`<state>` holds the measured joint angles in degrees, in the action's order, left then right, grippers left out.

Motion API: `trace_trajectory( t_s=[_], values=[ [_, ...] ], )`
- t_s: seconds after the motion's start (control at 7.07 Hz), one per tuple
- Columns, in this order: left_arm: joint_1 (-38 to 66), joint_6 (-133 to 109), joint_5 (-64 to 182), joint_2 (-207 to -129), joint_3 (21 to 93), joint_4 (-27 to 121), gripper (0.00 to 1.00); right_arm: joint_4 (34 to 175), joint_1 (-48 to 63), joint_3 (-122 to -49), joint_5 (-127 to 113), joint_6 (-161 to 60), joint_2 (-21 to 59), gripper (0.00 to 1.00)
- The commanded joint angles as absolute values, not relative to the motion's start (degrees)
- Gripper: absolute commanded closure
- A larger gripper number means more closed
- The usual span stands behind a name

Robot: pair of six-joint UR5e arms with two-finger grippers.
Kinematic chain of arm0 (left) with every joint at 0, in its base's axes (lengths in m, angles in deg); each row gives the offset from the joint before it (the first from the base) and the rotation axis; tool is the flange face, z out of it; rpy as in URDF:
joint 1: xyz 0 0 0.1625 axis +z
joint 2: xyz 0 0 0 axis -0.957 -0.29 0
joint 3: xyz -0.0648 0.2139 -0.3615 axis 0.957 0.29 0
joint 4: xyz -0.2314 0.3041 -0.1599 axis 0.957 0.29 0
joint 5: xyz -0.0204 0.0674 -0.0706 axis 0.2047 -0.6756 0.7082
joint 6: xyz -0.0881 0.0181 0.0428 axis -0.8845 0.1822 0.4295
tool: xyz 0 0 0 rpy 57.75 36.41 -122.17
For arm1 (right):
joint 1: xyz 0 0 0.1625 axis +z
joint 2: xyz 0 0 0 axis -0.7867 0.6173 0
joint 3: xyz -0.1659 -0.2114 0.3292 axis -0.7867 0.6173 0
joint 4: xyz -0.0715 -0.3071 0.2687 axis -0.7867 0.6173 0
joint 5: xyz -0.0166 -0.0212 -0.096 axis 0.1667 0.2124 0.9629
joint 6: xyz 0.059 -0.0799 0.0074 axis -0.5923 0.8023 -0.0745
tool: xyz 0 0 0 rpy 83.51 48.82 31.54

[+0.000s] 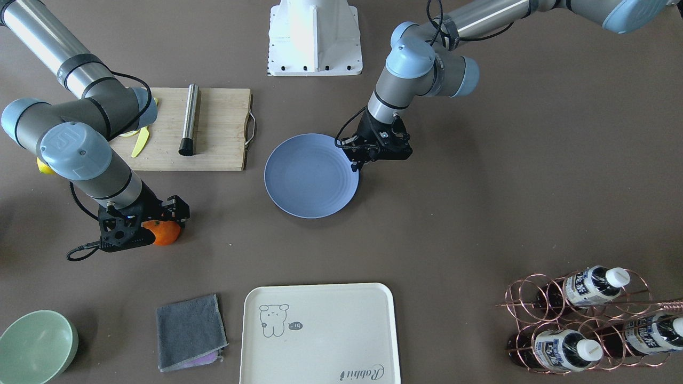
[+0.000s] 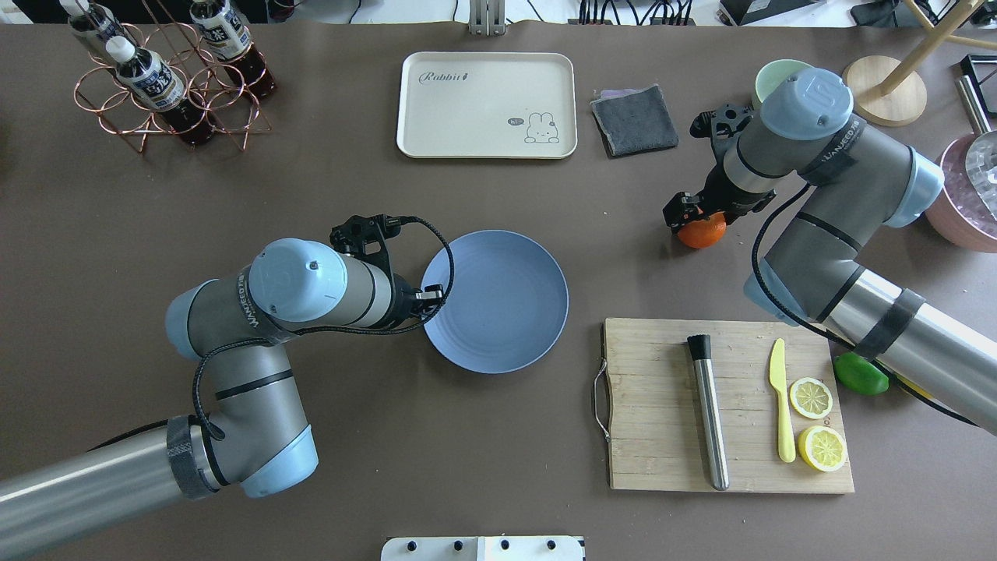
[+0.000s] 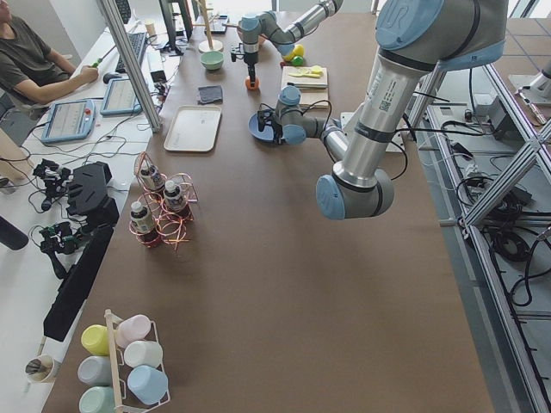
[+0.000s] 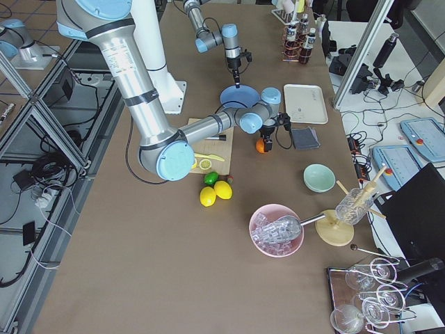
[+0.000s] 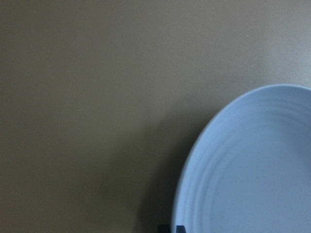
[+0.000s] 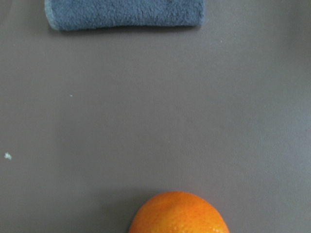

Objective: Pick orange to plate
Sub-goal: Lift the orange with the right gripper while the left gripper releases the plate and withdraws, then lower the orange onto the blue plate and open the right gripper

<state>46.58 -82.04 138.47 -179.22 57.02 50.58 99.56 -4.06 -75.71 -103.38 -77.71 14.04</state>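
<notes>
The orange (image 1: 165,233) rests on the brown table, also seen as the orange (image 2: 702,232) and at the bottom edge of the right wrist view as the orange (image 6: 179,213). My right gripper (image 1: 152,226) hangs directly over it and appears open; its fingers show beside the orange in the front and top views. The light-blue plate (image 1: 299,186) lies empty at the table's middle. My left gripper (image 1: 356,166) is shut, its dark tips at the rim of the plate (image 5: 243,160), holding the rim.
A wooden cutting board (image 2: 662,405) holds a steel rod, a yellow knife and lemon halves; a lime (image 2: 861,374) lies beside it. A grey cloth (image 2: 635,118), a cream tray (image 2: 436,132), a green bowl (image 1: 34,341) and a bottle rack (image 2: 156,78) stand further off.
</notes>
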Motion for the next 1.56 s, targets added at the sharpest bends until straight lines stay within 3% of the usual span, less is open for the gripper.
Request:
trace_trajectory(
  t_s=[0.0,0.14,0.57,0.71,0.99,1.41],
  values=[
    [46.60,-81.90,138.54,-179.22,56.84,50.65,0.23,99.56,-4.16,-76.39,-103.08,-78.30,14.09,0.81],
    [46.60,-81.89,138.54,-179.13,57.36,50.65,0.03,99.64,-4.07,-77.44,-103.43,-78.30,13.74,1.00],
    [42.14,-73.95,140.90,-176.07,61.75,50.12,0.03,106.20,-8.69,-85.59,-102.66,-92.24,7.17,1.00],
    [36.20,-67.63,147.88,-174.49,61.15,48.56,0.03,106.84,-12.29,-85.80,-99.86,-97.41,3.75,1.00],
    [28.78,-59.26,154.35,-173.16,58.26,47.13,0.03,106.85,-19.07,-84.75,-93.78,-102.64,0.91,1.00],
    [28.23,-57.90,154.28,-173.68,57.10,47.05,0.03,106.24,-21.90,-76.33,-92.90,-107.39,-5.24,1.00]
  ],
)
